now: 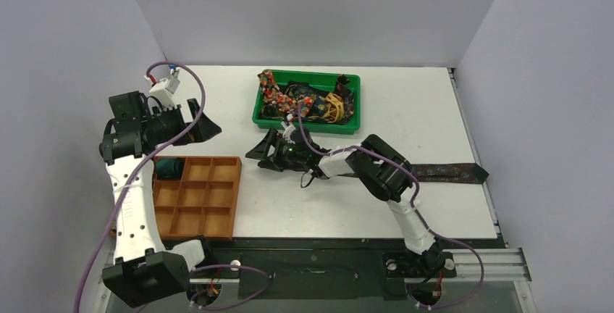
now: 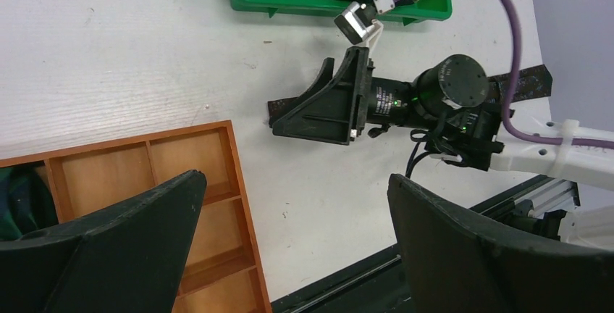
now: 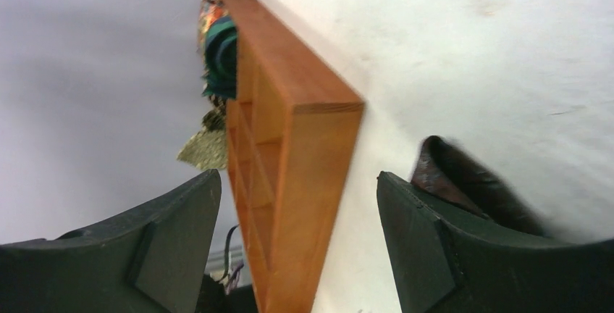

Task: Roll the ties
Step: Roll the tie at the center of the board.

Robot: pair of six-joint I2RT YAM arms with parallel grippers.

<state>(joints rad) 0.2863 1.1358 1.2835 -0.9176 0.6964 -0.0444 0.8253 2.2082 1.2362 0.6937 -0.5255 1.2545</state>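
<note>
A dark brown flecked tie (image 1: 445, 172) lies flat across the table, running from the right edge to under my right gripper (image 1: 259, 148). That gripper is open and low over the table. The tie's end (image 3: 463, 182) shows just outside its right finger, not between the jaws. The same end pokes out under the gripper in the left wrist view (image 2: 271, 108). More ties, red floral and yellow among them, are heaped in a green bin (image 1: 349, 126). A dark green rolled tie (image 1: 170, 168) sits in the wooden tray's back-left compartment. My left gripper (image 1: 206, 121) is open and empty, raised above the tray.
The wooden tray (image 1: 233, 197) with a grid of compartments stands at the near left, close to my right gripper's jaws (image 3: 298, 182). White walls enclose the table on three sides. A black rail (image 1: 326, 259) runs along the near edge.
</note>
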